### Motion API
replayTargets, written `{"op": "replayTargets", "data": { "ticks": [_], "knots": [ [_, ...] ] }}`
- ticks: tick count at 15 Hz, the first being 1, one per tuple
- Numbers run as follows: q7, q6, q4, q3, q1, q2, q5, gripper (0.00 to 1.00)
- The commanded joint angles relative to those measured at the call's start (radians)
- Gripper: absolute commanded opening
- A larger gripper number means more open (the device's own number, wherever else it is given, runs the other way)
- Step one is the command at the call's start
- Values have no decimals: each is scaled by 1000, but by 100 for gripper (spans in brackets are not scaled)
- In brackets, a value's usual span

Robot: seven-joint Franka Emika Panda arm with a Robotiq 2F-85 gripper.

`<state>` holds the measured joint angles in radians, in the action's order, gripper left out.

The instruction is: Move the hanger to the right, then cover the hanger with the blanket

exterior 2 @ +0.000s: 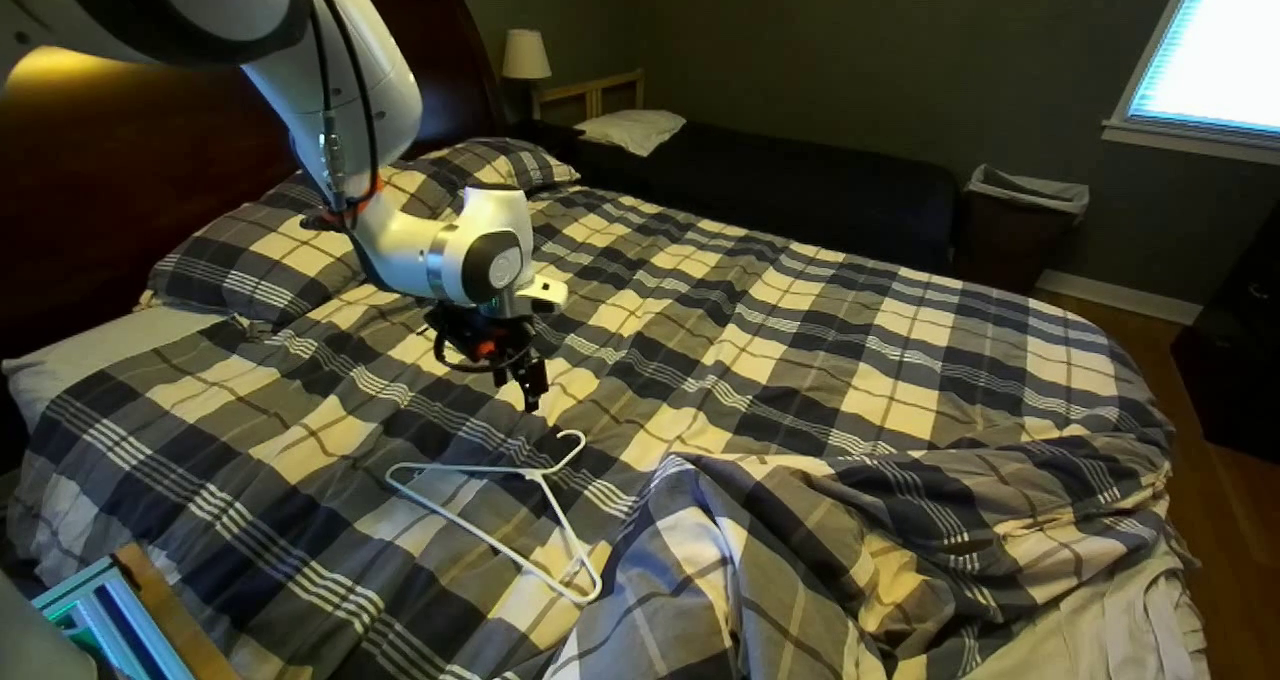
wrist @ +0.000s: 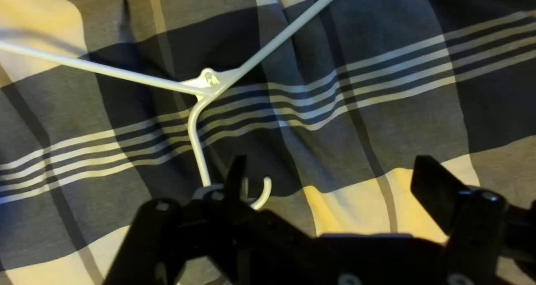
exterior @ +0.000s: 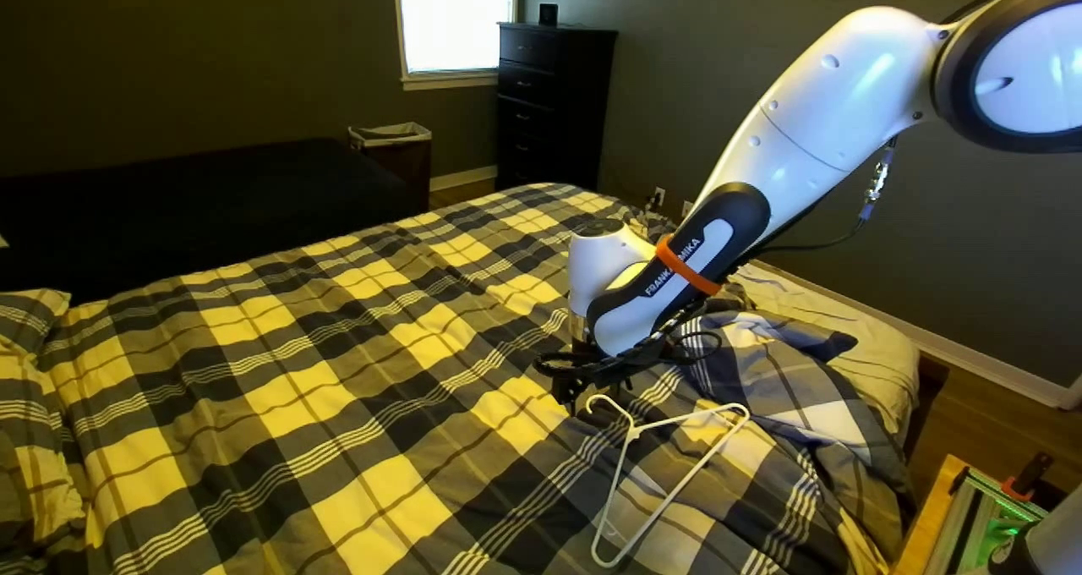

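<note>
1. Although the gripper (wrist: 330, 161) reaches down to the hook end of the hanger (wrist: 217, 88), its two fingers (wrist: 437, 193) stand wide apart with the hook's tip and the blanket (wrist: 351, 146) showing between them, so it has hold of nothing
2. One finger hides part of the hook (wrist: 266, 188) in the wrist view; whether they touch, I cannot tell
3. The hanger lies on the blanket near the robot-side edge of the bed (exterior 2: 1110, 610), its hook turned towards the far side edge and its long bottom bar (exterior: 676, 496) facing the robot-side edge; its whole outline lies on top of the blanket in both exterior views
4. Just beside one end of the bottom bar, the blanket rises in a thick rumpled fold (exterior 2: 800, 560) towards the robot-side foot corner of the bed, and a pale sheet (exterior: 883, 364) lies bare past it
5. From the robot-side edge, where a wood-edged stand (exterior: 935, 509) shows, the white arm (exterior: 811, 127) bends down over the bed to the gripper
6. Plaid pillows (exterior 2: 240, 250) line the head edge, in front of a dark wooden headboard (exterior 2: 455, 70)
7. Beyond the far side edge stands a dark-covered second bed (exterior 2: 800, 190) with a white pillow (exterior 2: 635, 130) at its head end, a lamp (exterior 2: 525, 55) near that pillow and a lined bin (exterior 2: 1010, 245) by its foot end
8. Past the far foot corner, a dark dresser (exterior: 549, 101) stands near a window (exterior: 456, 17)
</note>
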<state>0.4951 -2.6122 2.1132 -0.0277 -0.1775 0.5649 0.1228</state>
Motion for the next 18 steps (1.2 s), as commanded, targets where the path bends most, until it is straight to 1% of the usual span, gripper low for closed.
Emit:
{"op": "replayTargets", "data": {
  "ticks": [1, 3, 8, 14, 18],
  "knots": [
    [-115, -64, -14, -30, 40, 73, -124, 100],
    [-147, -57, 3, -39, 56, 83, -184, 100],
    [-153, -21, 5, -35, 69, 114, -276, 100],
    [-141, -26, 15, -32, 86, 142, -350, 100],
    [-141, -23, 25, -28, 93, 148, -377, 100]
  ]
}}
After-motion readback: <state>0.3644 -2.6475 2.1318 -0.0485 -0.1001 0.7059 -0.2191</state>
